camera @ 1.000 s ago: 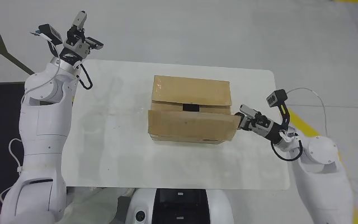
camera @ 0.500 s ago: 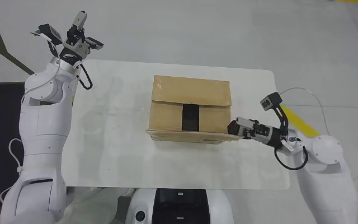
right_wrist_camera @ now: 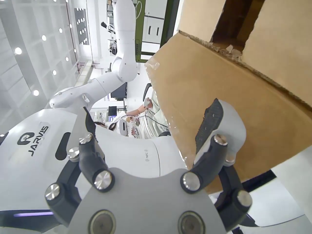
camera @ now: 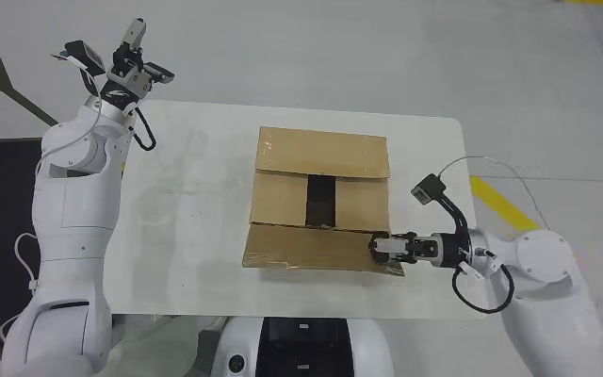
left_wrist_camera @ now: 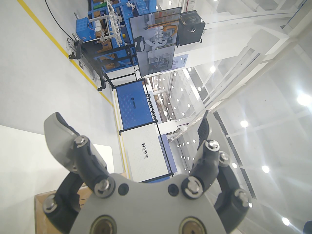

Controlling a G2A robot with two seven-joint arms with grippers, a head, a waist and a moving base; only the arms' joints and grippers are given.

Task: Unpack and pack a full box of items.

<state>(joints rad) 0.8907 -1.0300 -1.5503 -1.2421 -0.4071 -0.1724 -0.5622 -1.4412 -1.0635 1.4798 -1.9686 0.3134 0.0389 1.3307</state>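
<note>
Cardboard box (camera: 320, 155) sits mid-counter (camera: 188, 236), its near flap (camera: 311, 247) folded out toward the robot. Right gripper (camera: 380, 247) is at that flap's right corner, fingers released with the flap edge between them. Left gripper (left_wrist_camera: 130, 122) hangs above the counter's far left corner, fingers released, empty.

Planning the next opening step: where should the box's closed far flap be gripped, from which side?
Grip the far flap by its free edge where it bridges the dark gap between the inner flaps, coming from the near side. It lies flat, hinged at the far rim, so probably only there can a finger slip under.
</note>
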